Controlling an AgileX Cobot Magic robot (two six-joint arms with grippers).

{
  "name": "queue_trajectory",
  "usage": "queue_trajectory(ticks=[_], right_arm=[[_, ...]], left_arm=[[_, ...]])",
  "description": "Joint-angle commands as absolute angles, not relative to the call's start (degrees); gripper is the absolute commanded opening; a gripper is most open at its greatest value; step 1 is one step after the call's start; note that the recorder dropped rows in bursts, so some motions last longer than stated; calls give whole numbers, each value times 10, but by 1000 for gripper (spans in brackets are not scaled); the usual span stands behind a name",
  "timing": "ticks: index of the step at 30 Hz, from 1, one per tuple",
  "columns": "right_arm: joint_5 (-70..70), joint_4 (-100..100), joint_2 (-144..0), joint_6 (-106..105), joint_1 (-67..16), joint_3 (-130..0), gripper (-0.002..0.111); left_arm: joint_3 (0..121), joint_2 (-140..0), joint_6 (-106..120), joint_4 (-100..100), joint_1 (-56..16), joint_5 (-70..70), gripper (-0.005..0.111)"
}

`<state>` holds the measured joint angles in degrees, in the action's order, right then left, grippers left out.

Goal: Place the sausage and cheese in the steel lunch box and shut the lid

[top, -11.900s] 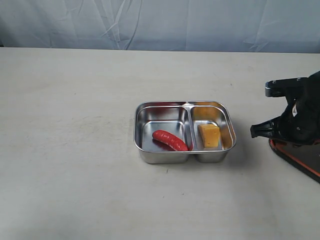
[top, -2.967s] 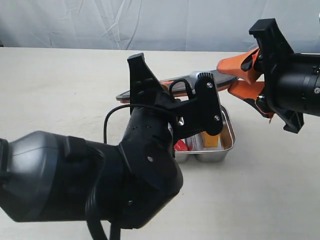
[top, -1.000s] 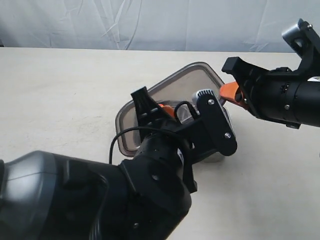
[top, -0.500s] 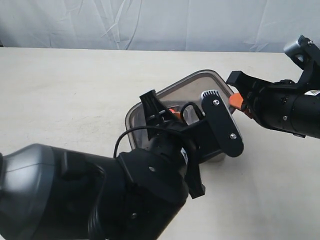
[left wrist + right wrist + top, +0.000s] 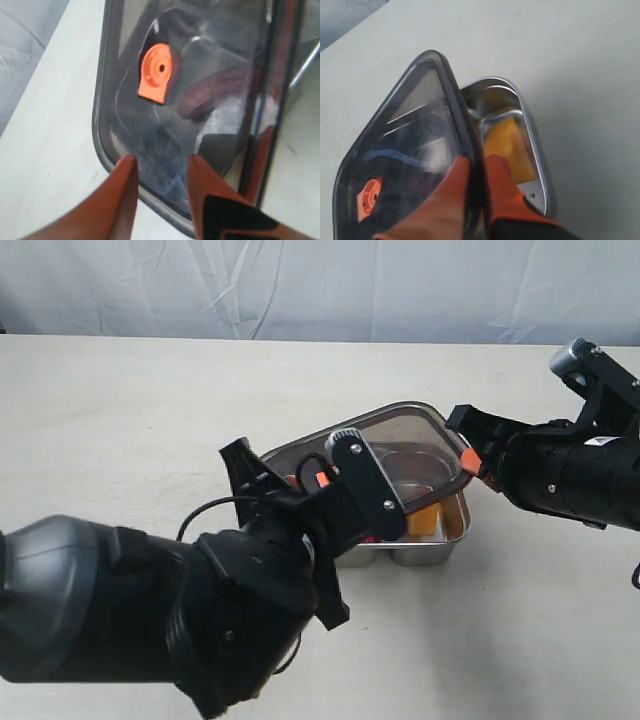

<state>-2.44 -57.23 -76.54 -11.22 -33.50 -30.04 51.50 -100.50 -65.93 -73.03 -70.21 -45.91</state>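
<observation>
the lid (image 5: 395, 440) hangs tilted over the steel lunch box (image 5: 456, 530), with its edge raised on the right gripper's (image 5: 475, 162) side. that claw is clenched on the rim, one orange finger on each face. below the raised edge the cheese (image 5: 507, 147) lies in its compartment. the sausage (image 5: 210, 87) shows dimly through the lid. the left gripper (image 5: 161, 159) sits over the opposite rim, fingers spread and gripping nothing. the box rests on the pale table (image 5: 120, 420).
</observation>
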Motion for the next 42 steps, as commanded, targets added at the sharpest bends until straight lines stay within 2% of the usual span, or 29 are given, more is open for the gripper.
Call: queue_trajectory(ticks=[1, 5, 9, 19, 25, 34, 42], right_arm=[[-30, -568, -769, -121, -333, -267, -1], [-37, -571, -769, -121, -333, -244, -1], [-33, -571, -769, -121, -333, -243, -1], [-42, -600, -769, -118, -333, -243, -1], [-47, -599, -769, -118, -333, -243, -1], [-47, -465, -769, -120, -333, -243, -1], [-43, -454, -767, -120, -333, -247, -1]], left_arm=[[495, -982, -698, -730, -679, -444, 33], [490, -928, -720, -751, -675, -439, 33], [490, -906, -711, -719, -634, -450, 33], [462, -906, -606, -572, -527, -302, 33], [462, -906, -568, -545, -520, -245, 33], [462, -897, -534, -551, -520, -353, 33], [462, -861, -531, -527, -499, -351, 31]])
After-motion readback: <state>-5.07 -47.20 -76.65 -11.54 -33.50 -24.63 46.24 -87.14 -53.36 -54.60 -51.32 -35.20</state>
